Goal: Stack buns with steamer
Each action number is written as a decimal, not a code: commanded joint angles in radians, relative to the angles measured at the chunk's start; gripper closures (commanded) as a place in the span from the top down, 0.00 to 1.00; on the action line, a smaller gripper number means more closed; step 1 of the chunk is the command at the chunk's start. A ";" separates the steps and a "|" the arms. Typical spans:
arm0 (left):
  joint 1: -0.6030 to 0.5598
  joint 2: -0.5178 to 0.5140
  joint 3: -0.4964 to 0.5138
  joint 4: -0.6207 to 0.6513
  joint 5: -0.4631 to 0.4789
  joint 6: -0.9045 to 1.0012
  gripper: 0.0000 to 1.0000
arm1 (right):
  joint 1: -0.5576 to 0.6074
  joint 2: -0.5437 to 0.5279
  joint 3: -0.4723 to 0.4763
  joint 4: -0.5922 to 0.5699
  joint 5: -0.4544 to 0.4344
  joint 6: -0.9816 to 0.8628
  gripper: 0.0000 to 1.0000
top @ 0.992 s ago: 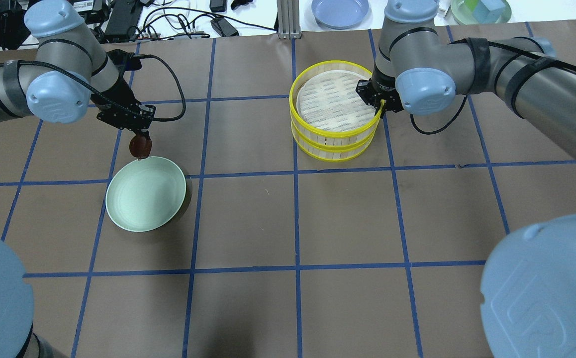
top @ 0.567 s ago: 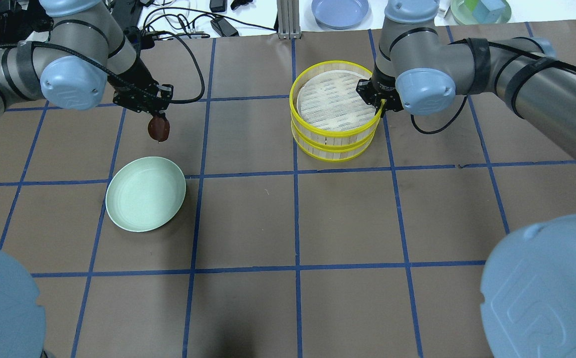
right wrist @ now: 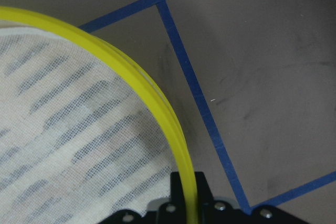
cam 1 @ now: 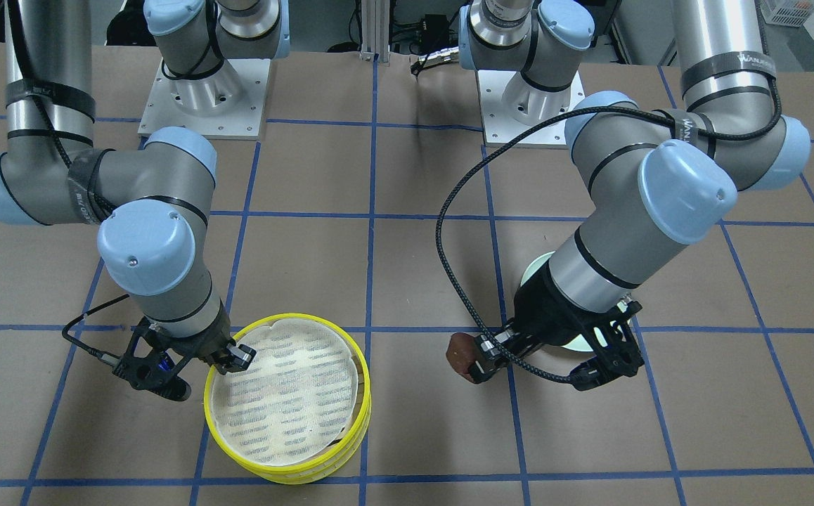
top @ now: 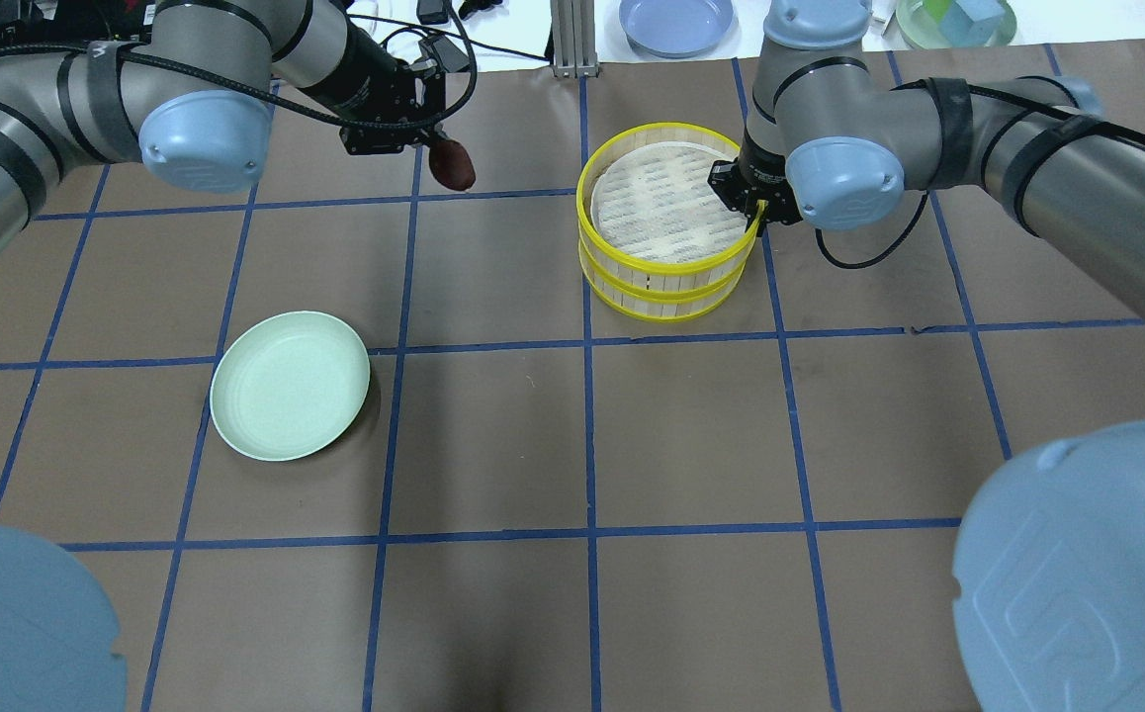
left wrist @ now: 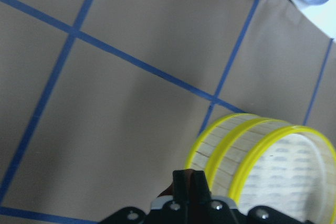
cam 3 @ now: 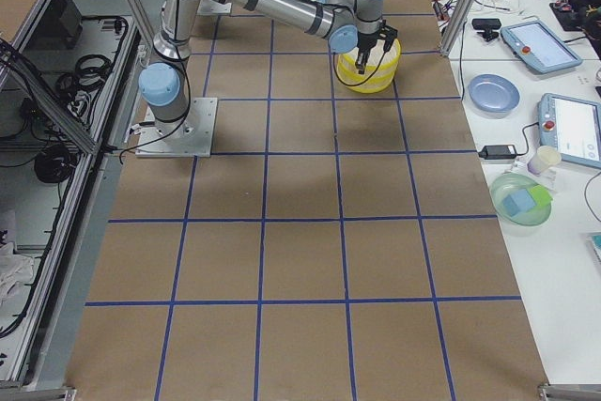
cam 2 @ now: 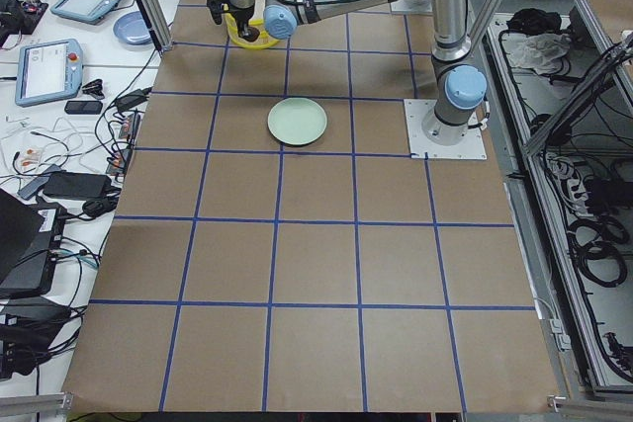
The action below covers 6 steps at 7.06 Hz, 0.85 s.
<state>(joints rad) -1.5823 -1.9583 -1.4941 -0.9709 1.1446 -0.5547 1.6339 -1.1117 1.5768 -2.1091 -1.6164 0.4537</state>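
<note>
My left gripper [top: 442, 150] is shut on the glossy dark reddish-brown bun [top: 455, 166] and holds it above the table, left of the steamer; the bun also shows in the front-facing view [cam 1: 459, 353]. The steamer's two yellow-rimmed trays [top: 666, 265] stand stacked, with the white mesh liner [top: 660, 203] on top. My right gripper [top: 753, 214] is shut on the top tray's yellow rim [right wrist: 152, 94] at its right side. The cream-white bun is not in view. In the left wrist view the steamer [left wrist: 239, 145] lies just ahead to the right.
An empty pale green plate [top: 291, 384] sits at the left middle of the table. A blue plate [top: 676, 22], cables and an aluminium post [top: 572, 40] lie beyond the table's far edge. Blue tape lines grid the brown table.
My left gripper has carried the brown bun from over the green plate's far rim up and to the right, toward the steamer. The right arm and the steamer have not moved.
</note>
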 commanded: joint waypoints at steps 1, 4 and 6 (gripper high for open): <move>-0.073 -0.046 -0.005 0.137 -0.119 -0.143 0.00 | 0.000 -0.008 0.000 -0.006 0.003 -0.009 0.96; -0.149 -0.151 -0.006 0.292 -0.157 -0.258 0.00 | -0.002 -0.120 -0.001 0.047 0.013 -0.032 1.00; -0.165 -0.188 -0.006 0.333 -0.151 -0.266 0.62 | -0.003 -0.248 -0.001 0.217 0.006 -0.082 1.00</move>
<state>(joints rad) -1.7358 -2.1258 -1.5001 -0.6600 0.9918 -0.8132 1.6317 -1.2813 1.5755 -1.9868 -1.6063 0.4000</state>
